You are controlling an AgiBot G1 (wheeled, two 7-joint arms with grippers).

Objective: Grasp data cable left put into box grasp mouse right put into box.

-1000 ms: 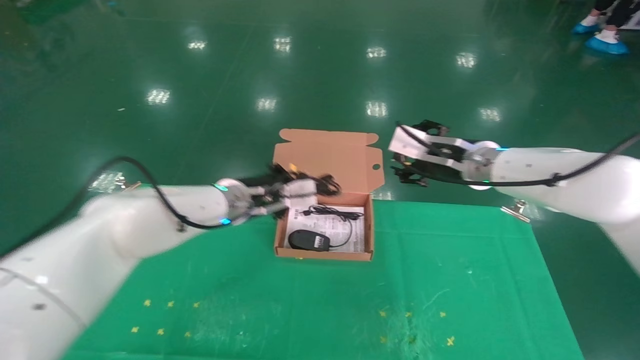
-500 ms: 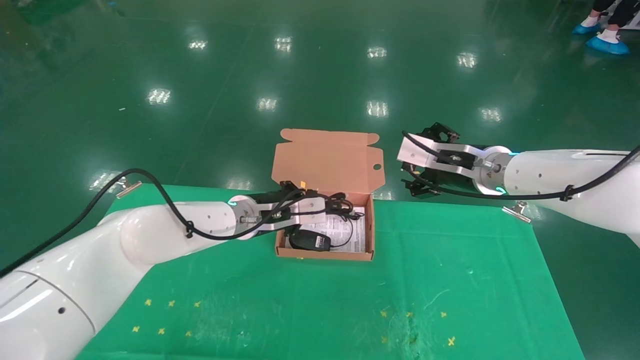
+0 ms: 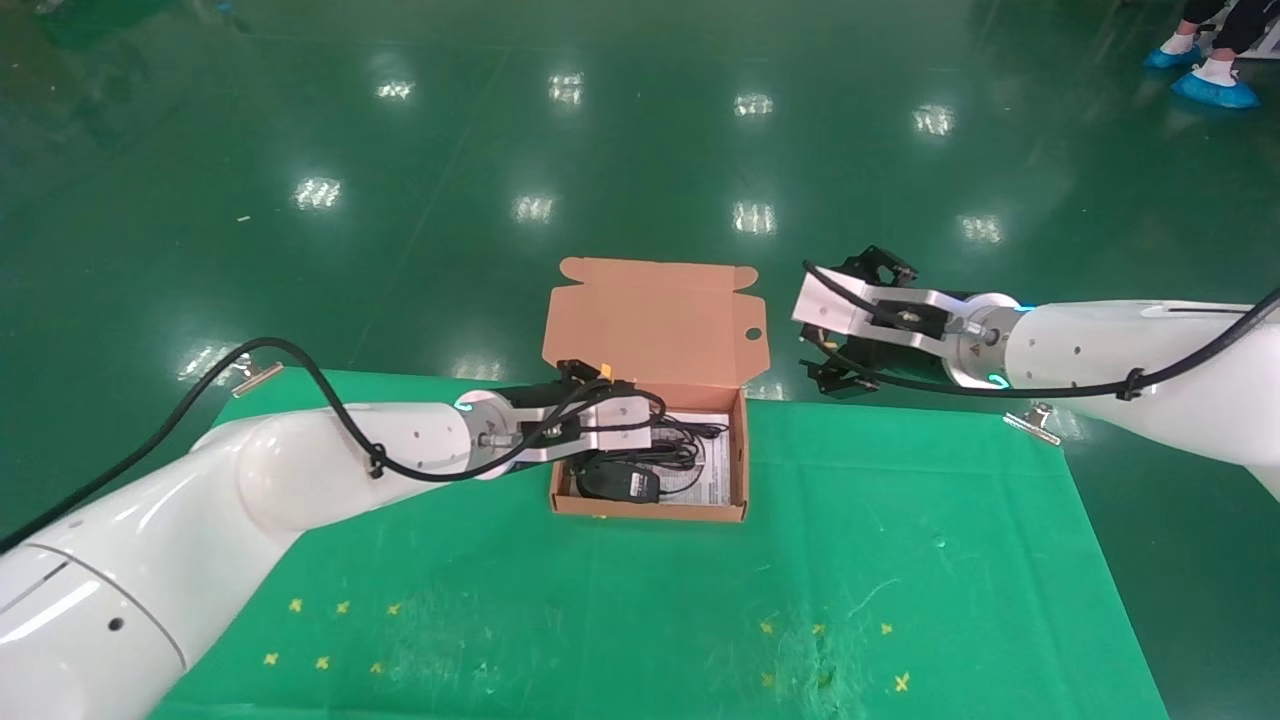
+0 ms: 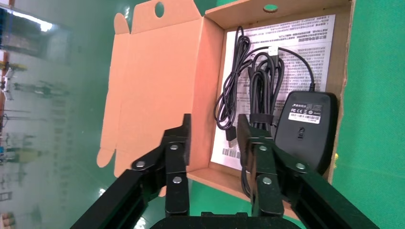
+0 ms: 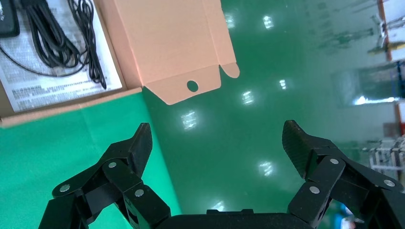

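A: At the bench's point(image 3: 900, 560) far edge, the box point(image 3: 650, 320) lies open. Change?
B: Left end effector point(image 4: 214, 143) has dropped slightly lower over it, fingers now parted; data cable point(image 4: 260, 90) released onto the sheet beside the mouse point(image 4: 305, 126).
A: Right end effector point(image 5: 217, 143)?
B: Spread wide, empty, past the far right corner. Both items boxed; task looks essentially done.

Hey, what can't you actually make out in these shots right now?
1. Left wrist view: a finger of the left gripper covers one end of the data cable; contact unclear.
2. Head view: that gripper hides the left part of the box.
3. Right wrist view: the edge cuts off the mouse; the right gripper hangs open beside the box.
4. Printed sheet: text too small to read.
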